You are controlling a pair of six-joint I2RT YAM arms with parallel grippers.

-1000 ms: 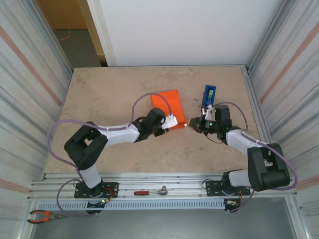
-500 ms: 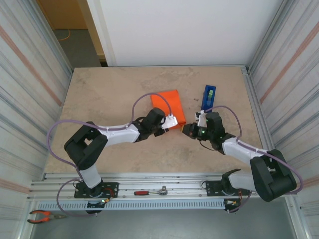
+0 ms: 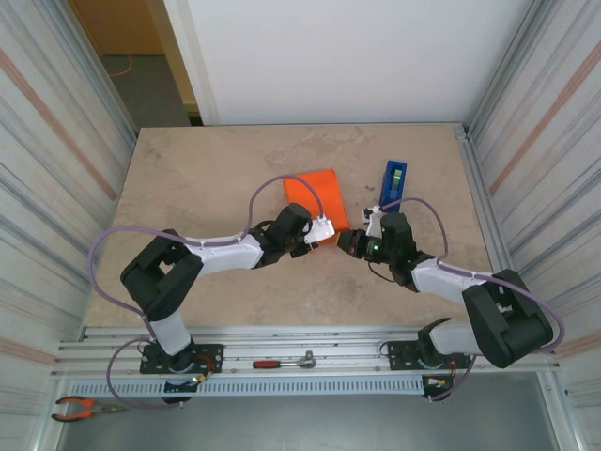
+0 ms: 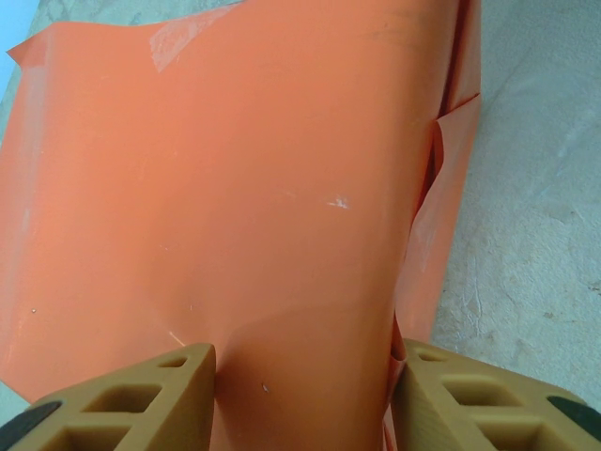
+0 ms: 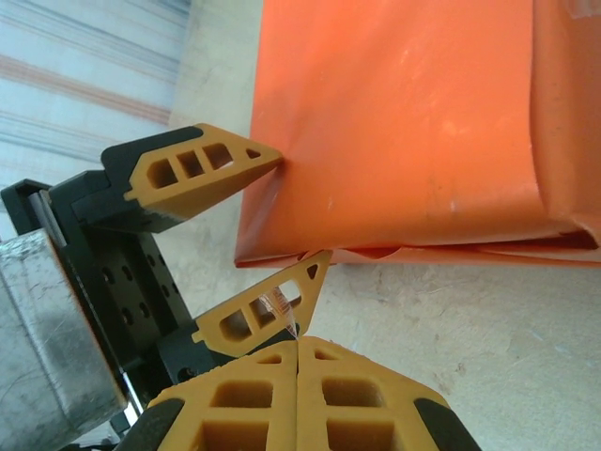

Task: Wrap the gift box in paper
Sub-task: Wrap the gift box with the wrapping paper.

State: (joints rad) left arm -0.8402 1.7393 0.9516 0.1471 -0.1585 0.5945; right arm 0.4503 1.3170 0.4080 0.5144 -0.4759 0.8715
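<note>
The gift box (image 3: 317,199), under its orange paper (image 4: 235,188), lies near the counter (image 3: 207,178) centre. My left fingers (image 5: 197,169) straddle its 6 o'clock edge. The right fingers (image 5: 298,349), together, seem to pinch a clear tape bit (image 5: 283,307) at 4 o'clock. I fear the tape catches the nearby left finger. The counter is smooth beige stone, between ribbed walls (image 3: 56,141).

gift box (image 3: 317,199): small low squarish block w/ orange skin, lying flat on table (image 3: 207,178) approx ctr, turned a bit off-square. paper (image 4: 235,188): bright orange matte sheet, unmarked, folded over box top, mostly smooth, few scuffs + shallow dents. In left wrist view, one side flap stands loose w/ creased edge, not flat to box. In right wrist view, lower edge layers gape slightly just above tabletop.
</note>
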